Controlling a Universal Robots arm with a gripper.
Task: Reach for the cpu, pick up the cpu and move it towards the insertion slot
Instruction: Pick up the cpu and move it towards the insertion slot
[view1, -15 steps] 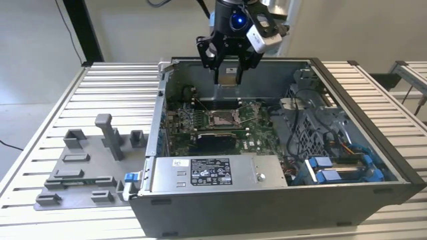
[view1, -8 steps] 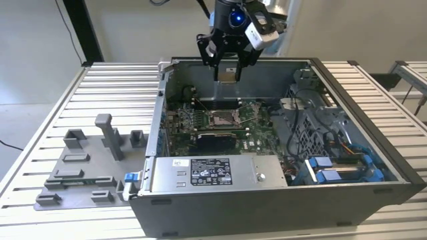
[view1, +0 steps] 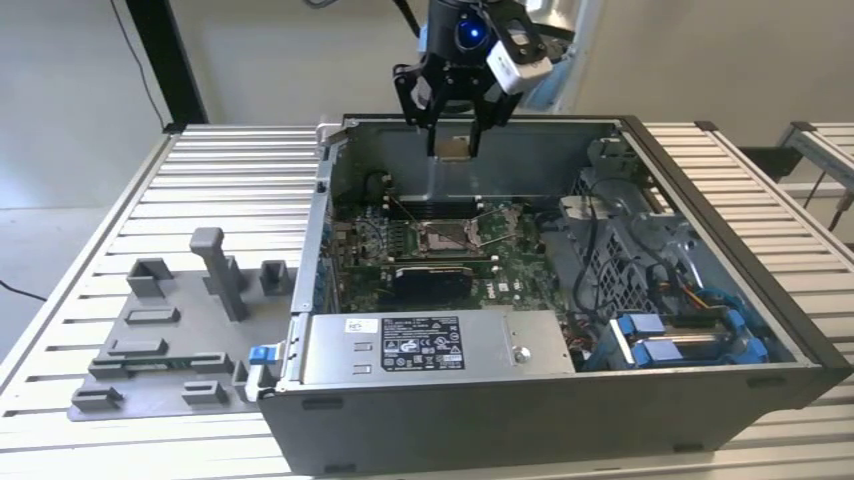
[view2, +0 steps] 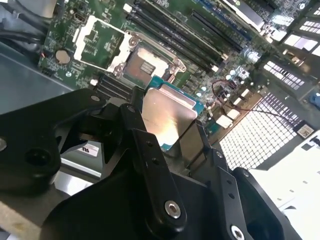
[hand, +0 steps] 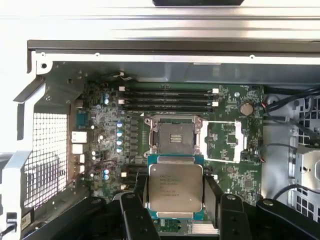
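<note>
The cpu (view1: 454, 147), a thin square chip with a pale silver face, hangs above the open computer case with my gripper (view1: 454, 135) shut on it. In the first wrist view the cpu (hand: 176, 187) sits between the two black fingers (hand: 140, 195), which press on its opposite edges. The insertion slot (hand: 176, 138), a silver-framed socket with a dark centre, lies on the green board just beyond the chip. In the second wrist view the cpu (view2: 167, 117) hovers close to the insertion slot (view2: 145, 62). In the exterior view the insertion slot (view1: 447, 237) is well below the chip.
The case walls (view1: 320, 220) ring the board. Memory slots (hand: 167, 97) run beside the socket. A power supply (view1: 427, 345) sits at the case front, with cables and blue drive bays (view1: 681, 335) on the exterior view's right. A grey fixture plate (view1: 174, 340) with upright blocks lies on the slatted table.
</note>
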